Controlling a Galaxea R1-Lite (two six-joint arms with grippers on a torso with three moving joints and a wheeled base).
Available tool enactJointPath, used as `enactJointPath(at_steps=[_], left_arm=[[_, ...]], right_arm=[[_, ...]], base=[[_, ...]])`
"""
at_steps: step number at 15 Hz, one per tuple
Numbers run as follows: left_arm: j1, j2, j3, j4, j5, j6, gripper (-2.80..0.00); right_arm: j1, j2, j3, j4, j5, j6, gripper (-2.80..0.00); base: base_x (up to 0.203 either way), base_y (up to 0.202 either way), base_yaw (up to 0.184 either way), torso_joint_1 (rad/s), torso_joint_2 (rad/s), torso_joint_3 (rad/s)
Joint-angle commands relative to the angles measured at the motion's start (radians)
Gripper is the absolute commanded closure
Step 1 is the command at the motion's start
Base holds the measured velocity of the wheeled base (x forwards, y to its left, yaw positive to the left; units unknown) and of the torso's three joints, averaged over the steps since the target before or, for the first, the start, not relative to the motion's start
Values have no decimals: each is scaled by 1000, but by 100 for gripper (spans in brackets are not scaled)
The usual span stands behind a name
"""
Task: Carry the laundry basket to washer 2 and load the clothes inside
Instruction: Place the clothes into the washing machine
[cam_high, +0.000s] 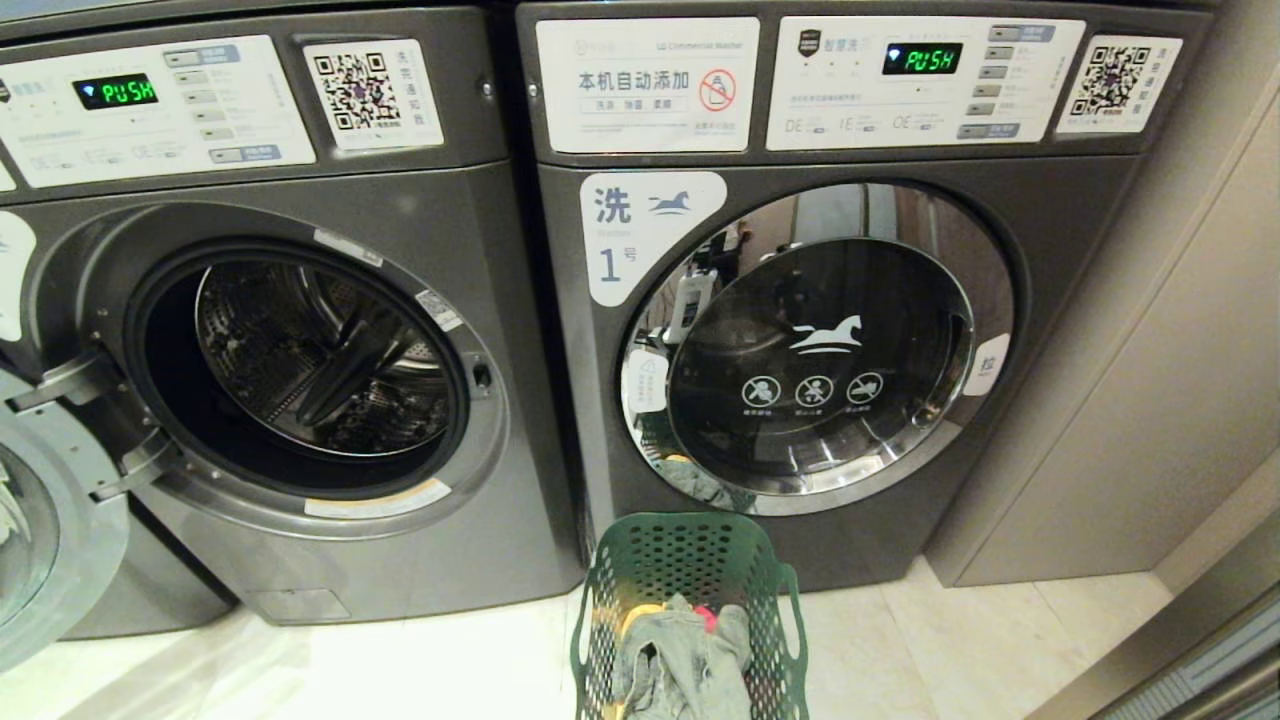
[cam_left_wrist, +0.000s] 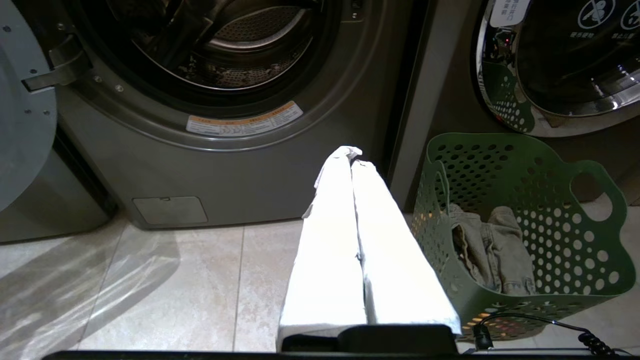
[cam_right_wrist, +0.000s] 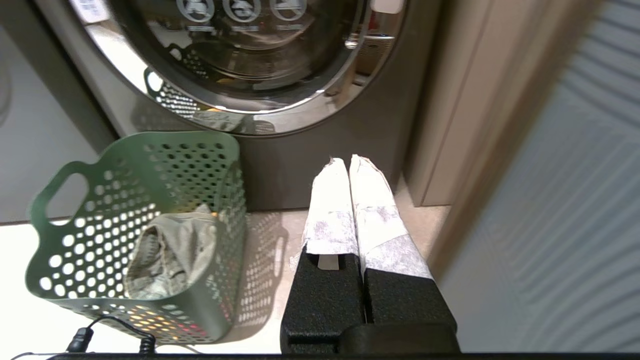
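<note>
1. I have the left pincer (cam_left_wrist: 351, 156) closed on nothing, fingers pressed together and hanging above the floor tiles (cam_left_wrist: 175, 285). The right pincer (cam_right_wrist: 348, 162) is the same, empty with its taped fingers together. Neither arm shows in the head view.

2. The laundry basket (cam_high: 690, 600) stands on the floor between the two pincers, just beside each, in front of the closed washer labelled 1 (cam_high: 830, 350). The clothes (cam_high: 685, 655) lie heaped in its bottom, grey denim on top with yellow and pink cloth showing at the edge.

3. The open washer (cam_high: 300, 350) stands ahead of the left pincer, its door (cam_high: 50, 520) swung out to that side. I take it for washer 2, but its label is cut off at the frame edge, so I would confirm the numeral first.

4. To lift well, I judge both pincers must open and go to the cut-out handles: the left pincer to the near handle (cam_left_wrist: 587, 192), the right pincer to the other handle (cam_right_wrist: 67, 192).

5. I would clamp both rims evenly and raise them level, so the basket does not tip.

6. I would carry it toward the open drum, keeping clear of the swung door.
</note>
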Motion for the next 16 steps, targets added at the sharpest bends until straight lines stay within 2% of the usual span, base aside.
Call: enactJointPath(at_steps=[1, 16], left_arm=[[0, 2, -1, 1, -1, 0, 0], [0, 2, 0, -3, 1, 0, 0]], right_arm=[[1, 2, 0, 0, 0, -1, 0], [1, 2, 0, 0, 0, 0, 0]], base=[[0, 197, -1, -1, 6, 0], [0, 197, -2, 3, 3, 4]])
